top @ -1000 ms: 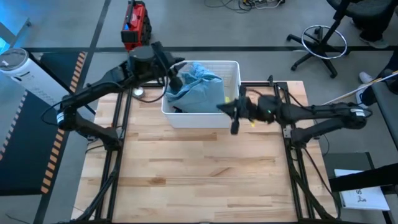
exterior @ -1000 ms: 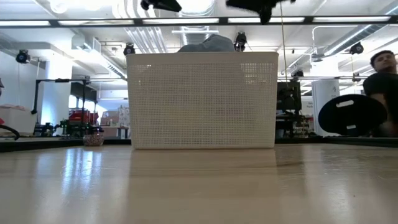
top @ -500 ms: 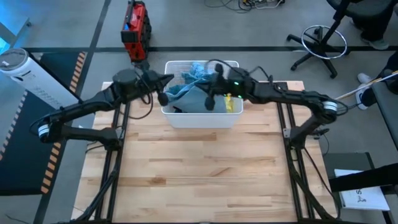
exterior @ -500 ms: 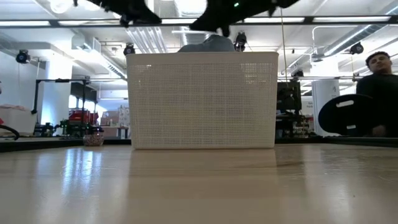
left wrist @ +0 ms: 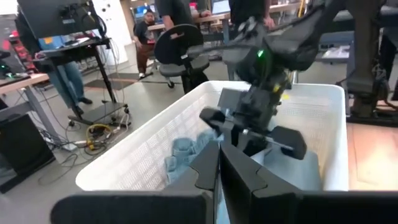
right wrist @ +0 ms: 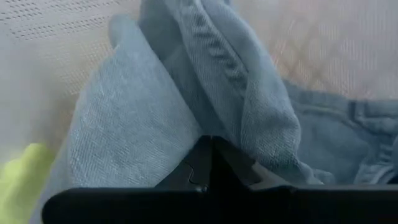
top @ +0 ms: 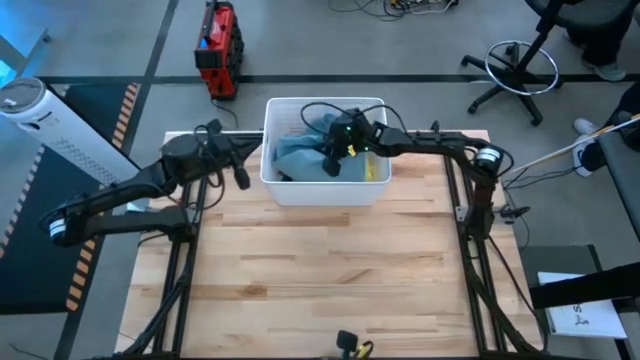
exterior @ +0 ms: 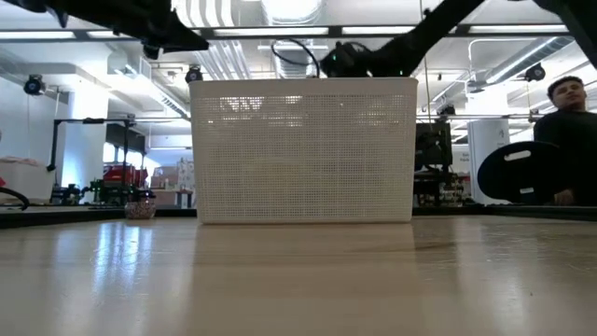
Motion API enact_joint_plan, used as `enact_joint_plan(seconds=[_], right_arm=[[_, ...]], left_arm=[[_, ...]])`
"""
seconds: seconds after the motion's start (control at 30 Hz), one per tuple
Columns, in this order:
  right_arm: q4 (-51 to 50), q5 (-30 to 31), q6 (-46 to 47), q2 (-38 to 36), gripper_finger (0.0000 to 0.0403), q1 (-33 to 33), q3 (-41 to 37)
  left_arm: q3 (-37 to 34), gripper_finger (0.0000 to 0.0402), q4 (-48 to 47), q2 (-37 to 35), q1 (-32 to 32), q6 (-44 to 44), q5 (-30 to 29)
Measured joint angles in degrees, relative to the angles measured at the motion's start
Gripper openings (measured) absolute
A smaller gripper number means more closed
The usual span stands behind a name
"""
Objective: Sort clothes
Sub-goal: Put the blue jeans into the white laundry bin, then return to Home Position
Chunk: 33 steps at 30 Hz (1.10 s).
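White slatted basket (top: 275,188) stood at the worktop's (top: 320,270) far edge, a person (exterior: 571,121) seated in the room beyond; the wide near boards lay bare. The right gripper (top: 333,162) reached down inside, fingers together and pressed into folded light blue jeans (right wrist: 155,124) beside a yellow piece (top: 367,163). The left gripper (top: 240,176) hung just outside the basket's left wall, fingers closed on nothing.

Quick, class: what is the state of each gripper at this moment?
Left gripper: shut, empty, beside the white slatted plastic basket.
Right gripper: inside the basket, fingers together against the light blue denim jeans; a grip cannot be confirmed.
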Motion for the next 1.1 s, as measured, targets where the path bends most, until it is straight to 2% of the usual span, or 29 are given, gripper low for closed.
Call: enact_joint_plan(seconds=[0.27, 0.4, 0.53, 0.7, 0.9, 1.1], right_arm=[[1.05, -7.20, 3.89, 3.09, 0.0000, -2.23, -1.34], [0.89, -8.09, 4.45, 3.41, 0.0000, -2.61, -1.37], [-0.03, -11.56, 5.91, 3.90, 0.0000, -3.65, -1.39], [-0.67, -11.89, 5.99, 3.50, 0.0000, -3.84, -1.54], [-1.57, -11.49, 5.22, -0.44, 0.0000, -3.55, -1.89], [-1.41, -11.47, 2.27, -8.28, 0.0000, -2.90, -1.88]], left_arm=[[-3.05, 0.0000, -0.47, -3.26, 0.02, -0.55, 0.02], [-4.74, 0.0000, -0.48, -3.48, 0.02, -0.55, 0.02], [-6.07, 0.0000, -0.40, -3.83, 0.02, -0.51, 0.02], [-8.39, 0.0000, -0.26, -6.07, 0.02, -1.62, 0.20], [-13.18, 0.0000, 3.04, -11.29, 0.00, -2.98, 4.69], [-16.70, 0.0000, 3.80, -16.62, -0.02, -2.98, 6.61]])
